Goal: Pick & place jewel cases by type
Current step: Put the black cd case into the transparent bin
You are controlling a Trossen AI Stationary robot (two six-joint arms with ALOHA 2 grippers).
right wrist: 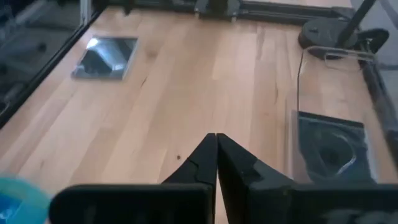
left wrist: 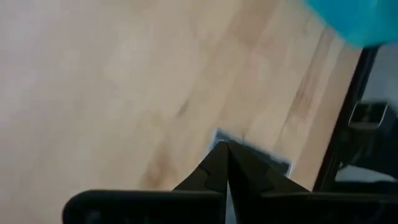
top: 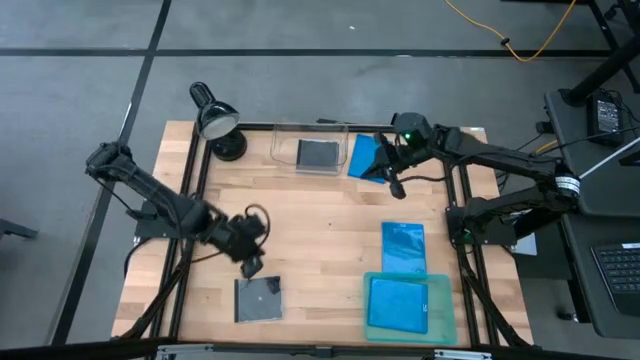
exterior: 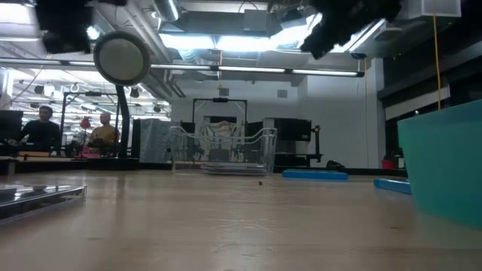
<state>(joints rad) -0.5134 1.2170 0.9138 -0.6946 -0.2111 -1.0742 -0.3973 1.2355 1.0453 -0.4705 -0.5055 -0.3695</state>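
I count three blue jewel cases: one in my teal tray (top: 445, 325) at (top: 398, 303), one on the table just behind it (top: 404, 246), one by the clear bin (top: 284, 140) at (top: 366, 156). Two square grey cases: one inside the bin (top: 318, 154), one near the front edge (top: 257, 298). One desk lamp (top: 216, 121).

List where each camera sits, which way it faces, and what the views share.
High: overhead, straight down; both arms, left gripper, right gripper.
Low: table height, level across to clear bin; an arm overhead.
Left wrist: above wood; shut fingers.
Right wrist: over table; shut fingers.
Shared: grey case, clear bin.
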